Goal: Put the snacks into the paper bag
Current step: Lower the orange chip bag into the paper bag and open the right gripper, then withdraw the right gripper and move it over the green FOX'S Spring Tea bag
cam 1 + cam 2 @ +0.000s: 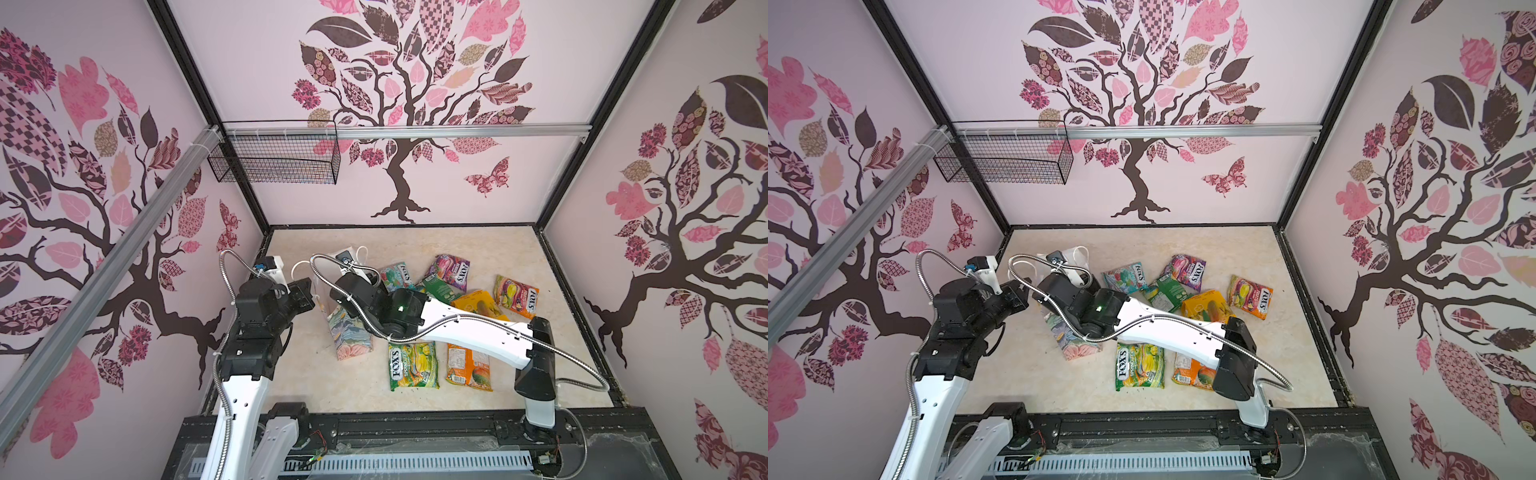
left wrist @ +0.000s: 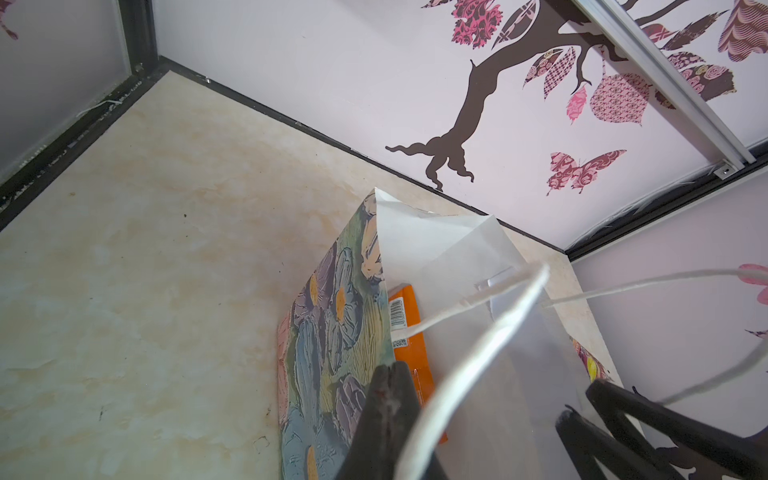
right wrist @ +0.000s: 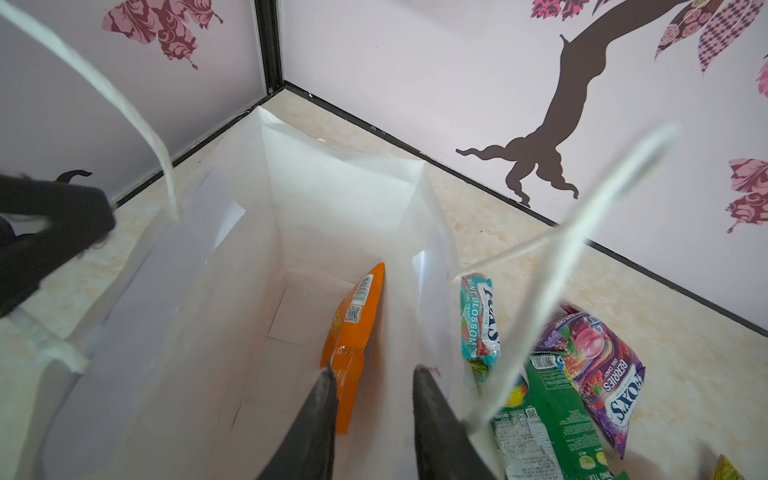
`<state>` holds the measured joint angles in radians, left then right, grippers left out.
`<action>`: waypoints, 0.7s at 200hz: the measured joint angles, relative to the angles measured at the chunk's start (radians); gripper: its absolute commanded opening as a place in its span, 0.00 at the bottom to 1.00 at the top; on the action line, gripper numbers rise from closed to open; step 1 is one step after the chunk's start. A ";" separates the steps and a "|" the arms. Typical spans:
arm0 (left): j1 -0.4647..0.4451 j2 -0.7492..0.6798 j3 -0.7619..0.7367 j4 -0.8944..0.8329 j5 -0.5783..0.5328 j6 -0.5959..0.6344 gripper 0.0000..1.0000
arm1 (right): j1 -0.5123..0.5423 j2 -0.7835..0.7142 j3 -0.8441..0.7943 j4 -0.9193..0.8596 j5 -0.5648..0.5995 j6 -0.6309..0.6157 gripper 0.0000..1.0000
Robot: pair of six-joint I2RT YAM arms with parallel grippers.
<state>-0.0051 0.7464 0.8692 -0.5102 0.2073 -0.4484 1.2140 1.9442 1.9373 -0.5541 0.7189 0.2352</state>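
The paper bag [image 1: 350, 337] stands upright left of the table's middle, its floral wall [image 2: 332, 332] and white inside [image 3: 316, 199] in view. My left gripper [image 2: 390, 368] is shut on the bag's rim and appears as the left gripper [image 3: 54, 220] at the bag's edge. My right gripper [image 3: 374, 370] hangs open over the bag's mouth with nothing between its fingers. An orange snack [image 3: 353, 332] stands on edge inside the bag. Several snacks lie on the table to the bag's right, among them a teal one [image 1: 397, 276], a purple one [image 1: 451, 270] and a green one [image 1: 413, 365].
A black wire basket [image 1: 274, 158] hangs on the back wall at the left, above the table. The bag's white cord handles [image 3: 582, 249] loop up beside my right gripper. The right arm [image 1: 457, 328] stretches over the orange snacks [image 1: 468, 368]. Walls close in three sides.
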 measured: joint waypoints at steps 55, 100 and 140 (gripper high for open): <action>0.000 0.000 0.000 0.000 0.000 0.000 0.01 | 0.000 -0.055 -0.005 0.019 -0.128 0.000 0.36; 0.000 0.001 0.000 0.000 0.000 0.000 0.01 | 0.000 -0.227 -0.124 0.096 -0.251 0.002 0.38; 0.000 0.001 0.000 0.000 0.000 0.000 0.01 | 0.000 -0.472 -0.394 0.216 -0.323 0.033 0.40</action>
<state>-0.0051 0.7471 0.8692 -0.5106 0.2077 -0.4480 1.2140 1.4727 1.5433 -0.3386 0.3954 0.2680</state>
